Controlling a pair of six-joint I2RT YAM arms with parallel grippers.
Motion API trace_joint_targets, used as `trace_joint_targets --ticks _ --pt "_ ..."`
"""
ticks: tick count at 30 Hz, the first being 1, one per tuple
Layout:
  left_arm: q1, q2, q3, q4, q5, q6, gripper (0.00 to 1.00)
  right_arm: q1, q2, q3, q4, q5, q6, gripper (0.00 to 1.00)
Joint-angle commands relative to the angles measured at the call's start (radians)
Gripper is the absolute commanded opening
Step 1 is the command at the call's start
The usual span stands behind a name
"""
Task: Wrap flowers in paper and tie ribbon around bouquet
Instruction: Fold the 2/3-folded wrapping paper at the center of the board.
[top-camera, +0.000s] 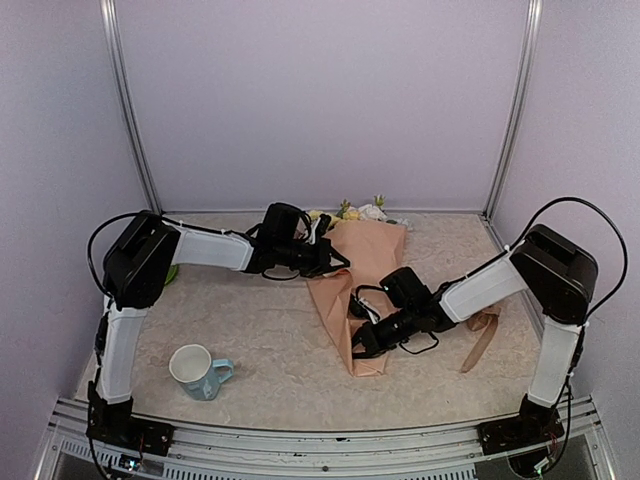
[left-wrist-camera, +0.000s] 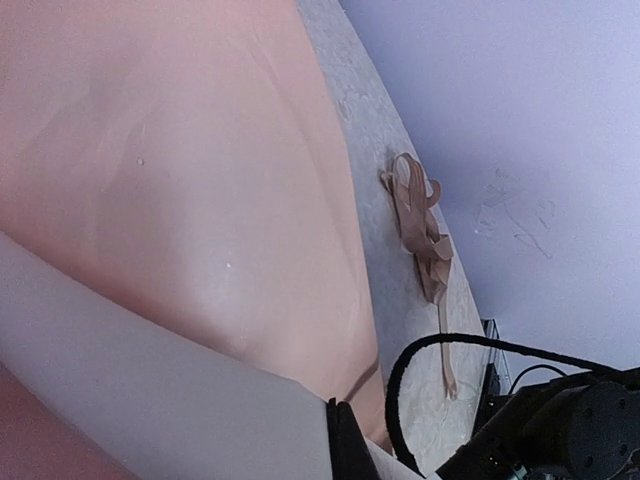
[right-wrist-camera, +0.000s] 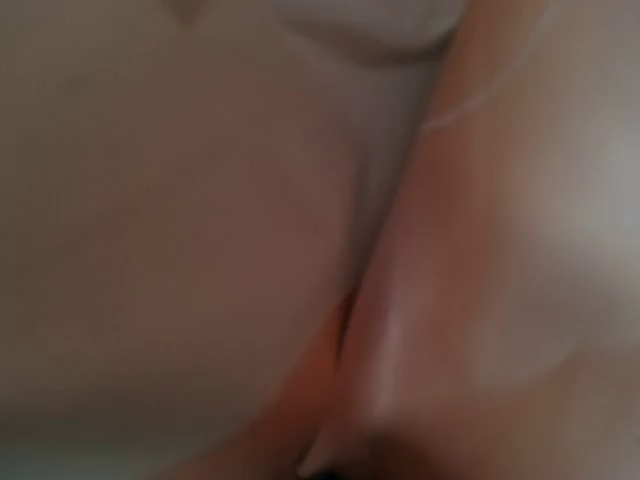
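The bouquet lies in the middle of the table as a cone of peach paper (top-camera: 352, 292), its narrow end toward me. The flowers (top-camera: 358, 211) show yellow and white blooms at the far, wide end. My left gripper (top-camera: 343, 262) is shut at the cone's upper left edge, where a crease of paper (left-wrist-camera: 200, 180) runs into its black tips (left-wrist-camera: 350, 440). Low on the cone, my right gripper (top-camera: 358, 348) is shut on the paper. Its wrist view shows only blurred peach folds (right-wrist-camera: 480, 250). The tan ribbon (top-camera: 482, 332) lies loose on the table to the right (left-wrist-camera: 420, 225).
A white and pale blue mug (top-camera: 200, 371) stands at the near left. Something green (top-camera: 172, 272) peeks out behind the left arm. The right arm's forearm (top-camera: 485, 287) reaches over the ribbon to the bouquet. Lilac walls close in the back and sides.
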Motion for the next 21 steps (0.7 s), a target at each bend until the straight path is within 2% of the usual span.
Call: trace_joint_targets --ticks 1,5,10,17,21 --pt "-0.019 0.084 0.076 -0.003 -0.021 0.001 0.00 -0.003 -0.023 -0.042 -0.023 0.059 0.018 0.00" --pt "-0.036 0.119 0.096 -0.072 -0.073 0.049 0.00 -0.002 -0.086 -0.040 -0.035 0.063 0.008 0.00" --pt "-0.039 0.129 0.094 -0.119 -0.123 0.090 0.00 -0.015 -0.239 -0.047 -0.078 0.076 -0.014 0.10" --pt "-0.041 0.126 0.097 -0.138 -0.144 0.114 0.00 -0.132 -0.360 -0.085 -0.243 0.119 -0.050 0.14" --pt "-0.042 0.113 0.093 -0.145 -0.154 0.125 0.00 -0.254 -0.360 -0.094 -0.317 0.278 -0.038 0.30"
